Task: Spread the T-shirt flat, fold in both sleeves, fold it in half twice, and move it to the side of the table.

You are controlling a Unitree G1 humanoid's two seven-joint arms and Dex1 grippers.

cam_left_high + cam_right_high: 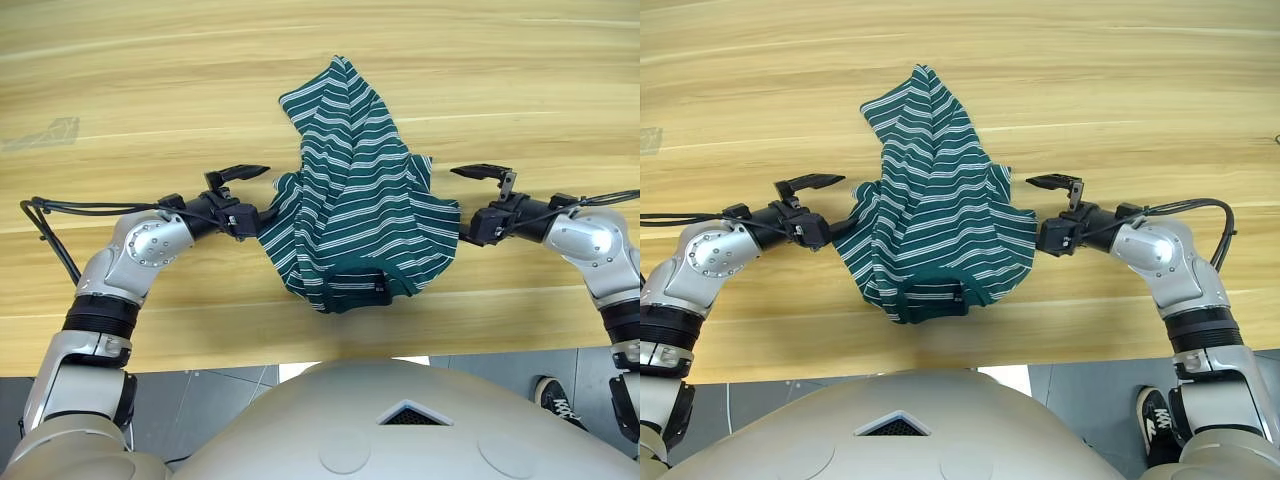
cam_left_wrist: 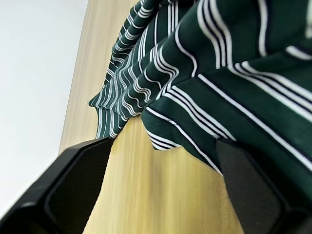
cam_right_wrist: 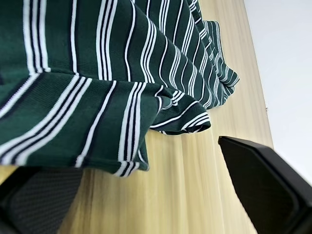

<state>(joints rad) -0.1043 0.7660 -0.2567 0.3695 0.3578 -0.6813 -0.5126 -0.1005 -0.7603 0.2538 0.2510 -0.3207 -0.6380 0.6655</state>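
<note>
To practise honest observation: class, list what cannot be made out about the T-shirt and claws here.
T-shirt sleeves: head views, lost in bunched folds.
Left claw and right claw: head views, one finger of each hidden by cloth.
T-shirt's outline: wrist views, cut off by edges.

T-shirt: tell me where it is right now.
The green striped T-shirt lies bunched on the wooden table near its front edge, centred in the head views, between the open left hand and open right hand at its sides.
</note>
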